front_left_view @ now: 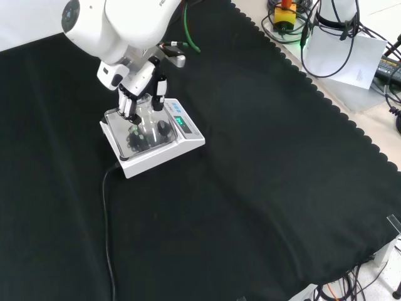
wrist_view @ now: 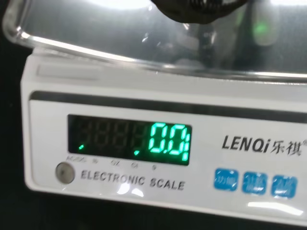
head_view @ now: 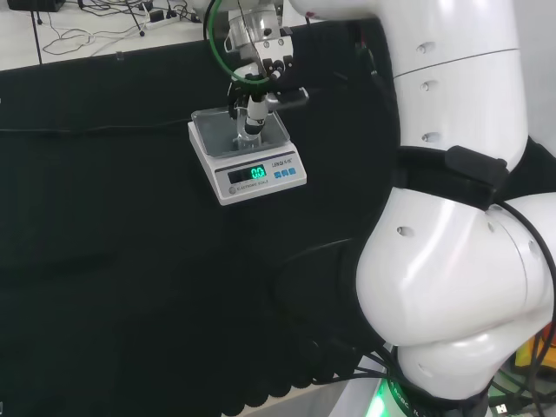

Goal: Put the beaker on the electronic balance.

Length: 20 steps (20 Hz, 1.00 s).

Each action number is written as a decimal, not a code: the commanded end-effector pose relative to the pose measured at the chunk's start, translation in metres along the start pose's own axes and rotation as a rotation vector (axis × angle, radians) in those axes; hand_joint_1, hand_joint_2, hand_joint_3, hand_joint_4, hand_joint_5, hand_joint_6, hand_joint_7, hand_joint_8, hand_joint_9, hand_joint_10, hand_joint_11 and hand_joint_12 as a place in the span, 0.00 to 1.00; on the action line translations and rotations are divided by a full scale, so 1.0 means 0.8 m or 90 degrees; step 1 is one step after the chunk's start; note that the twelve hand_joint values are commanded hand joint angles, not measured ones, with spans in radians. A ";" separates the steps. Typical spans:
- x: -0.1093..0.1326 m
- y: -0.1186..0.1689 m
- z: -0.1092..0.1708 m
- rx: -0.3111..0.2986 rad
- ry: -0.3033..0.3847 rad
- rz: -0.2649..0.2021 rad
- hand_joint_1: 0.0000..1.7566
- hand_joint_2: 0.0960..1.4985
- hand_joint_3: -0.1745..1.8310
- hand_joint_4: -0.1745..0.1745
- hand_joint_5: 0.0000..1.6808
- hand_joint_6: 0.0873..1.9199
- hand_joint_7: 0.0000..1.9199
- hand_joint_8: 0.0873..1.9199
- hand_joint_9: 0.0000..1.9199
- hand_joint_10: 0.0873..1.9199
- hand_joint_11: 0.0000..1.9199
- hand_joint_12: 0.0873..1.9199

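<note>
Black cloth with a scalloped edge point(front_left_view: 294, 188) drapes most of the bench, matte and faintly creased. On it the clear glass beaker point(front_left_view: 148, 119) stands upright, its long axis vertical and its open mouth up, over the shiny square metal pan of the electronic balance point(front_left_view: 188, 141); whether its base rests on the pan I cannot tell. The hand point(front_left_view: 141, 88), black and white, comes down from above with its fingers curled round the beaker's wall. A boxy white plastic housing carries the pan, with a glowing green display point(wrist_view: 168, 139) and blue buttons point(wrist_view: 254, 183) on its sloped face. One thin black cable point(front_left_view: 106, 226) trails away across the cloth.
</note>
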<state>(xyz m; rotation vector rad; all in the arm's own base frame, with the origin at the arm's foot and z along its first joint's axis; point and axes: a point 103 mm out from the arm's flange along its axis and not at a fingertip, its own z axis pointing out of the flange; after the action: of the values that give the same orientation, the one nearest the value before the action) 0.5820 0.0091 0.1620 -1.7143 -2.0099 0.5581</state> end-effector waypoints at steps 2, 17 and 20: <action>-0.022 0.011 0.006 0.014 0.006 0.021 0.92 0.74 0.09 0.00 0.47 0.56 0.30 0.73 0.48 0.60 0.42 0.80; -0.009 -0.006 -0.017 0.041 -0.022 0.015 0.55 0.57 0.00 0.59 0.08 0.16 0.02 0.18 0.07 0.38 0.23 0.71; -0.007 -0.011 -0.020 0.048 -0.038 0.017 0.50 0.51 0.00 0.73 0.01 0.00 0.00 0.00 0.01 0.07 0.04 0.77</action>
<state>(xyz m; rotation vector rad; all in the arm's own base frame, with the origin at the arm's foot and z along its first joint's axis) 0.5888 -0.0010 0.1686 -1.7119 -1.9681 0.6373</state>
